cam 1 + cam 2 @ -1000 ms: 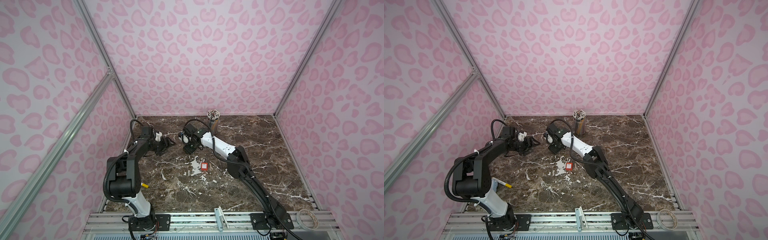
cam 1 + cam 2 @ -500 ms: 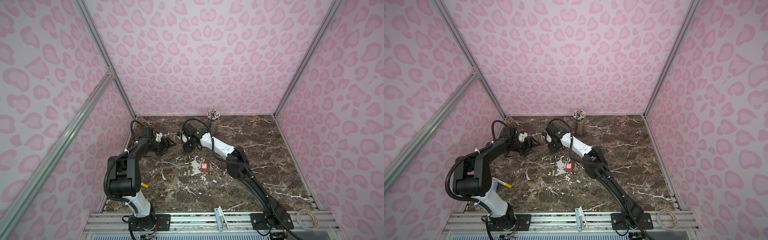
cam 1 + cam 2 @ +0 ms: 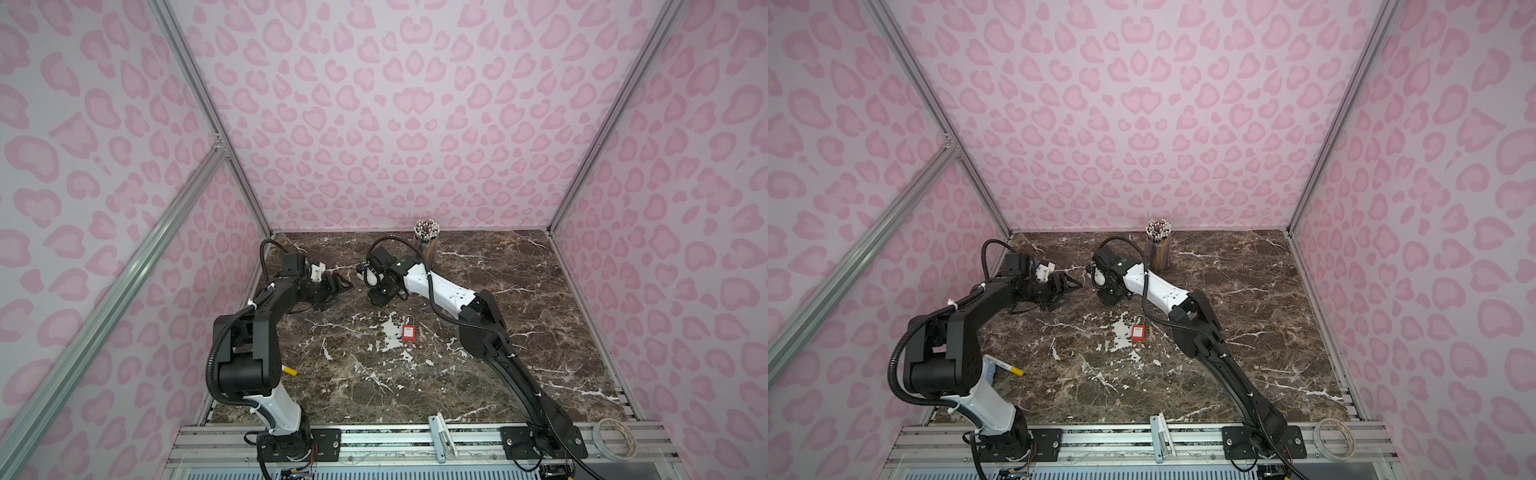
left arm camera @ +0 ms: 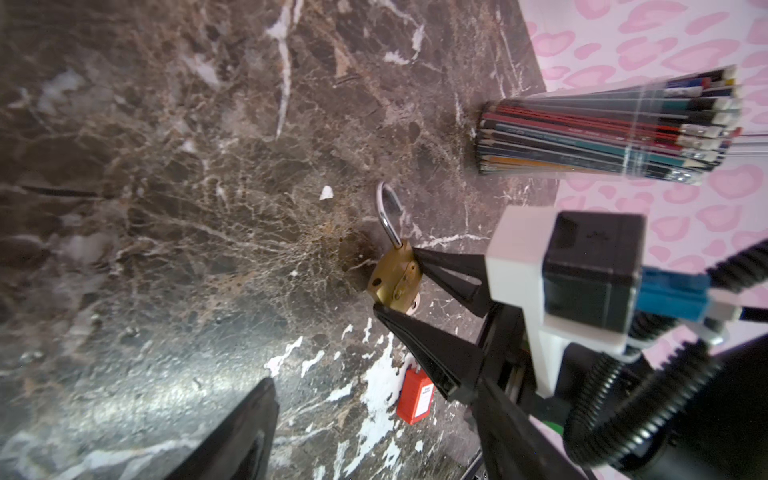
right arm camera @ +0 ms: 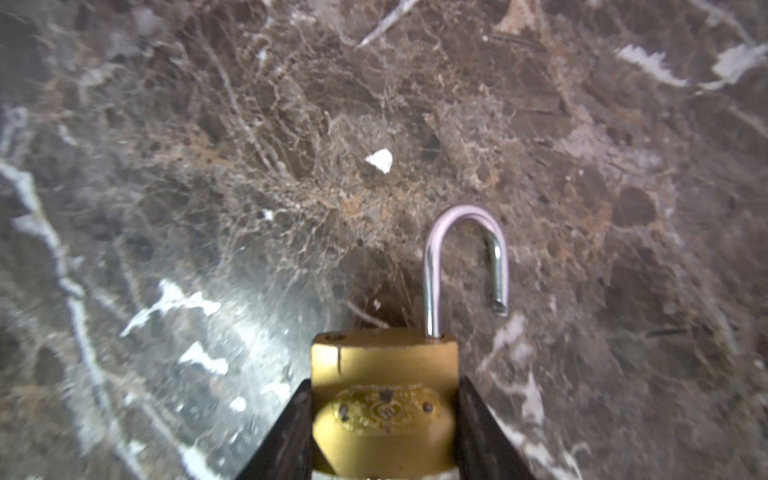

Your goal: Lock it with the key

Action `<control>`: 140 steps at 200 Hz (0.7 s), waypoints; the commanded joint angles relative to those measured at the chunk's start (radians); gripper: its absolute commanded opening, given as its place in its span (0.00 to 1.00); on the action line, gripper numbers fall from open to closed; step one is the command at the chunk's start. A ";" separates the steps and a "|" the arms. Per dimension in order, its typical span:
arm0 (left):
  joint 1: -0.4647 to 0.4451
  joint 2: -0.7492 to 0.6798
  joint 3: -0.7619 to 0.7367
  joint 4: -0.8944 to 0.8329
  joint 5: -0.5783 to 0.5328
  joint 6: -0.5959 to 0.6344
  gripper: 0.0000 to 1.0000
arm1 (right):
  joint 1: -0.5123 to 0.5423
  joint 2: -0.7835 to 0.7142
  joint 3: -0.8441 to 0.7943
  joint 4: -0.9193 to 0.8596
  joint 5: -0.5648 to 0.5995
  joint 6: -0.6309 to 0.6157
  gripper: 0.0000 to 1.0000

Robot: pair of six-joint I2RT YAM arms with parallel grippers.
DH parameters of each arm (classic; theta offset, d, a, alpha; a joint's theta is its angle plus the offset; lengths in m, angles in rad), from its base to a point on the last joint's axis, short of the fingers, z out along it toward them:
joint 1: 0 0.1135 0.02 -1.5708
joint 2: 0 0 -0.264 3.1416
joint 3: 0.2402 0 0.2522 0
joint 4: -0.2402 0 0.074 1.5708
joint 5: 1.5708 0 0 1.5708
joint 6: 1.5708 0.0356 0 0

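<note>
In both top views the left end effector (image 3: 337, 293) hangs spread open and empty at the far left of the worktop (image 3: 540, 311). The left wrist view shows the right end effector (image 4: 395, 278) clamped on a brass padlock (image 4: 390, 286) at far centre. The right wrist view shows its shackle (image 5: 465, 257) open: locking looks not yet done, and I can make out no key.

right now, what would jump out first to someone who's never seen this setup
The brass padlock stands out first: the right gripper pinches its body toward the back of the marble table, and its silver shackle is swung open. Next, a red padlock lies flat near the table's middle. A cup of pencils stands by the back wall.
</note>
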 commanded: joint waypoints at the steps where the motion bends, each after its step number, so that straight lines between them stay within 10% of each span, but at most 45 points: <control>1: 0.001 -0.031 0.027 -0.005 0.065 -0.023 0.76 | -0.004 -0.107 -0.118 0.147 -0.057 0.046 0.38; 140: -0.023 -0.229 0.037 -0.022 0.213 -0.089 0.65 | -0.001 -0.379 -0.267 0.333 -0.303 0.165 0.37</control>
